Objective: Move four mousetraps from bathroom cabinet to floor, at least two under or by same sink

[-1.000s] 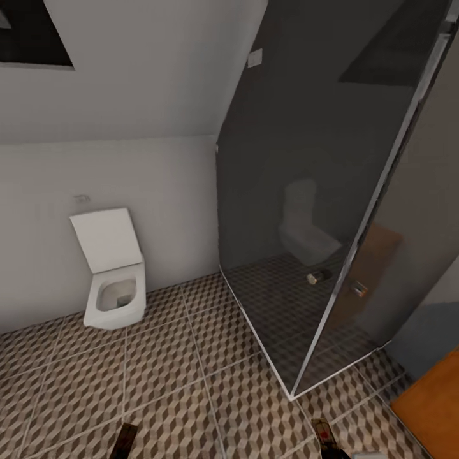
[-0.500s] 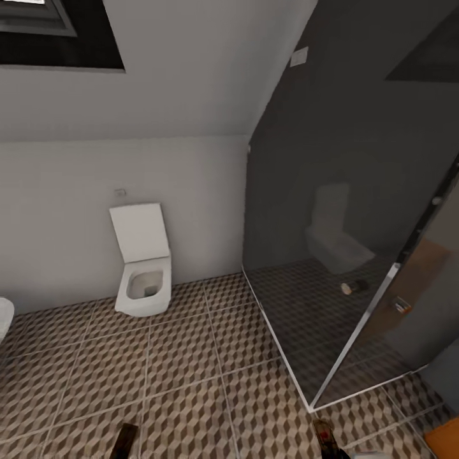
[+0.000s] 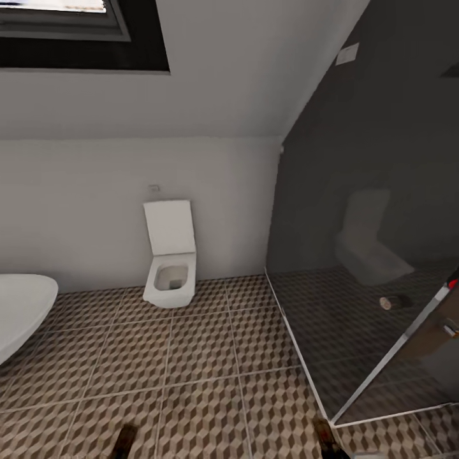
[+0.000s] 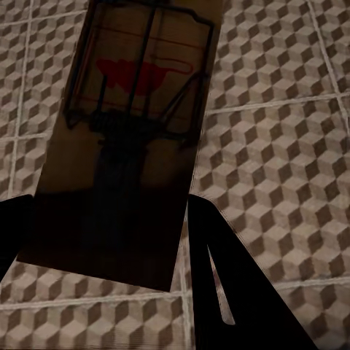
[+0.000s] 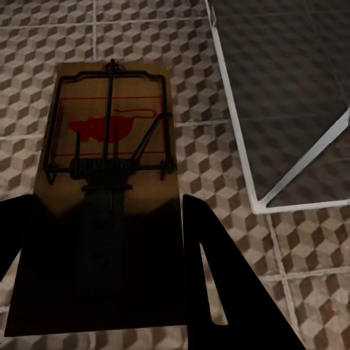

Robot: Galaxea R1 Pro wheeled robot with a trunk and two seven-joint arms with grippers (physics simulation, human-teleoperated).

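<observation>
Each arm carries one mousetrap above the bathroom floor (image 3: 191, 357). In the left wrist view, a mousetrap (image 4: 124, 138) lies flat between the dark fingers of the left end effector (image 4: 109, 240), which is clamped on its near end, so the wire bar and red spot point outward over the cube-patterned tiles. The right end effector (image 5: 102, 255) grips the other mousetrap (image 5: 106, 189) the same way, beside the pale kerb of the shower enclosure (image 5: 292, 109). Held by the plain end, the boards can likely be lowered flat without the fingers fouling the wire.

In the head view, the two held traps show as slivers at the lower edge, the left (image 3: 124, 441) and the right (image 3: 328, 440); little of them can be read there. A white curved basin edge (image 3: 22, 312), probably the sink, is cut off at the left side, so its underside is hidden. A toilet (image 3: 169, 261) stands against the far wall. A small knob is mounted on the dark shower glass.
</observation>
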